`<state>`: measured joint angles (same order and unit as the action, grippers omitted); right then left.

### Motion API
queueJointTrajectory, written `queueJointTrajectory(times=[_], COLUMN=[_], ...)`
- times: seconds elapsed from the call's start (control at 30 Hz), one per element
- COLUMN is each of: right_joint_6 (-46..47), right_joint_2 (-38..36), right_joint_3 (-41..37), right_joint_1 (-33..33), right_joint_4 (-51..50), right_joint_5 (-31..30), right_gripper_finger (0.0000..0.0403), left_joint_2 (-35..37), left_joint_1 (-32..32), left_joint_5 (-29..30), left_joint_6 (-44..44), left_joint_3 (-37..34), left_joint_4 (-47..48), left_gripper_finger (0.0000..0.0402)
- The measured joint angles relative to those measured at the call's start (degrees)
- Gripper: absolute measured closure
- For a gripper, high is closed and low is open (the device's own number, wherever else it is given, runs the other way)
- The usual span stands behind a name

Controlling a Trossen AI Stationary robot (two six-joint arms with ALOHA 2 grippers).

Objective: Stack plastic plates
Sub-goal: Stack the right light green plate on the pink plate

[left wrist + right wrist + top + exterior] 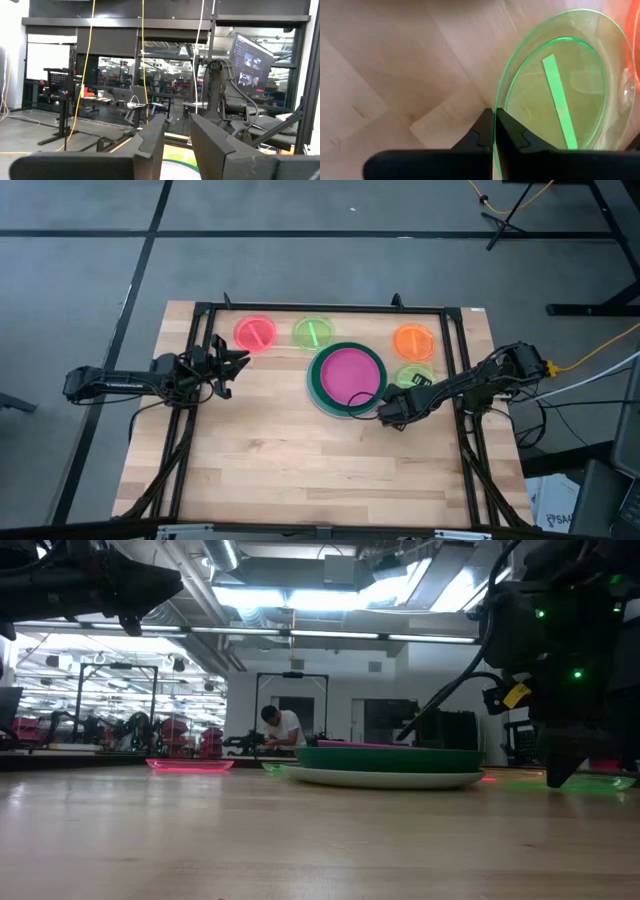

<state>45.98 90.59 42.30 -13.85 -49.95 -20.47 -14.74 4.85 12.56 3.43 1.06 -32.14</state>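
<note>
A stack of larger plates (347,377) sits mid-table, magenta on top, dark green below it and a pale plate at the bottom (385,778). Smaller translucent plates lie flat around it: pink-red (255,333), neon green (313,332) and orange (414,340). A second neon green plate (417,377) lies right of the stack. My right gripper (392,412) is at this plate's near edge, shut on it. My left gripper (228,365) hovers open above the table's left part, near the pink-red plate. The peach plate does not show. My right gripper (494,112) pinches the rim (496,97) of the second neon green plate (560,90) between its two fingers, at the plate's near edge. The fingers come from above, pointing down. The plate is not lifted off the table.
The orange plate (632,50) lies just beyond the held green one. A black frame (330,308) runs around the table's far and side edges. Bare wood (300,460) fills the near half of the table. A person (282,726) is in the room far behind.
</note>
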Motion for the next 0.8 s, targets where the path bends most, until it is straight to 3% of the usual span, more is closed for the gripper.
queueJointTrajectory(times=[0.8], right_joint_6=[-3.73], right_joint_2=[-0.37], right_joint_3=[11.01], right_joint_1=[0.00], right_joint_4=[-11.60], right_joint_5=[-4.57], right_gripper_finger=[0.0402], left_joint_2=[0.00], left_joint_1=[0.02], left_joint_5=[0.02], left_joint_6=[0.03], left_joint_3=[0.00], left_joint_4=[0.02], left_gripper_finger=[0.0316])
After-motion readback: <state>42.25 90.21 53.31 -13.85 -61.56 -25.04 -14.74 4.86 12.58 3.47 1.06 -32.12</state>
